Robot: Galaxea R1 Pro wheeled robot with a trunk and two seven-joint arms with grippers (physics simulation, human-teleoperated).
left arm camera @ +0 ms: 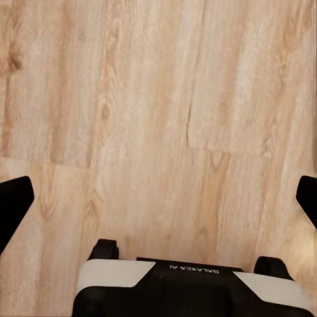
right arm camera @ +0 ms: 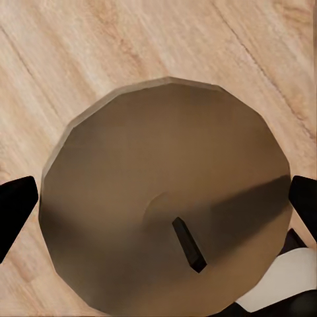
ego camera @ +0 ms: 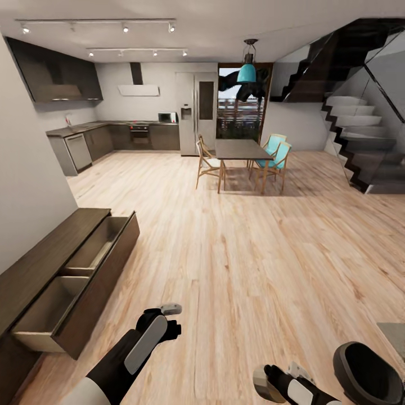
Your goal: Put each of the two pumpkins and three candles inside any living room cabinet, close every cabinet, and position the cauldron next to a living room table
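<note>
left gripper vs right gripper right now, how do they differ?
Left gripper is empty, jaws spread over bare wood floor; right gripper has a tan candle between its jaws. In the head view the left reaches further forward. Both have black fingers.

A wide stretch of bare wooden floor (ego camera: 236, 264) runs through the middle of the head view, open for passage. At lower left the dark brown cabinet (ego camera: 39, 264) blocks the wall side, its two drawers (ego camera: 84, 270) pulled out into the floor space; their open tops look free. At lower right a black cauldron (ego camera: 365, 374) stands close beside the right hand (ego camera: 275, 385), which probably grips a candle (right arm camera: 165, 205). Far off, dining desk (ego camera: 239, 149) and stairs (ego camera: 360, 140) obstruct.
</note>
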